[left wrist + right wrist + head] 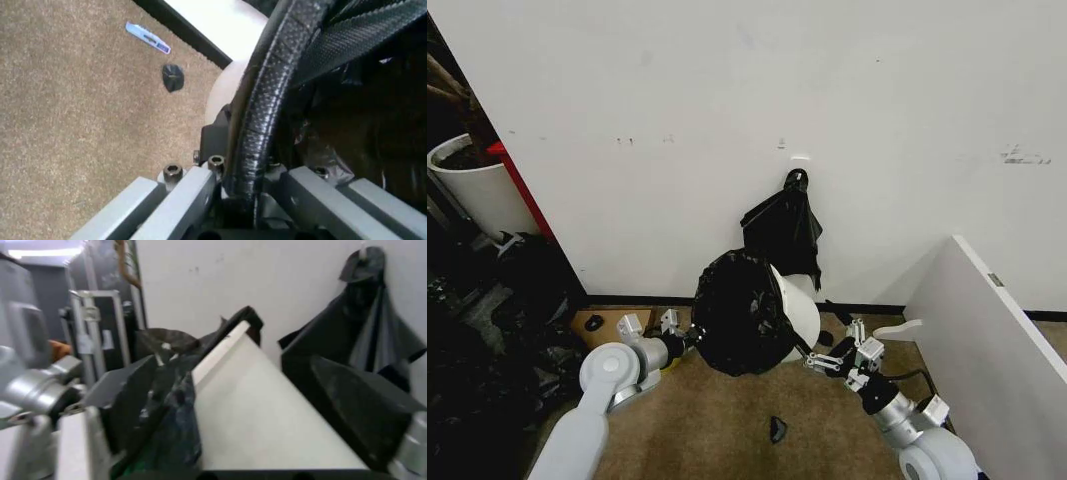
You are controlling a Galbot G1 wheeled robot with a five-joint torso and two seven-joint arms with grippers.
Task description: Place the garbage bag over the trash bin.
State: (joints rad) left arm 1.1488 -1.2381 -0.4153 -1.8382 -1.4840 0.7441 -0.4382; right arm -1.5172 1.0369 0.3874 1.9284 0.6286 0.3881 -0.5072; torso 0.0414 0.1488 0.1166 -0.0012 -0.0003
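Mid-frame, your left gripper (689, 340) & right gripper (819, 362), only the left clamped on, tilt trash bin (799, 305); garbage bag (739, 312) covers mouth, far rim side bare.

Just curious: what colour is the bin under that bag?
Cream-white bin, clearest in the head view.

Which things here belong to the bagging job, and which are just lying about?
Job:
garbage bag
trash bin
left gripper, at the bag's rim
right gripper, by the bin

Lying about:
hanging bag bundle
plant pot
black scrap on carpet
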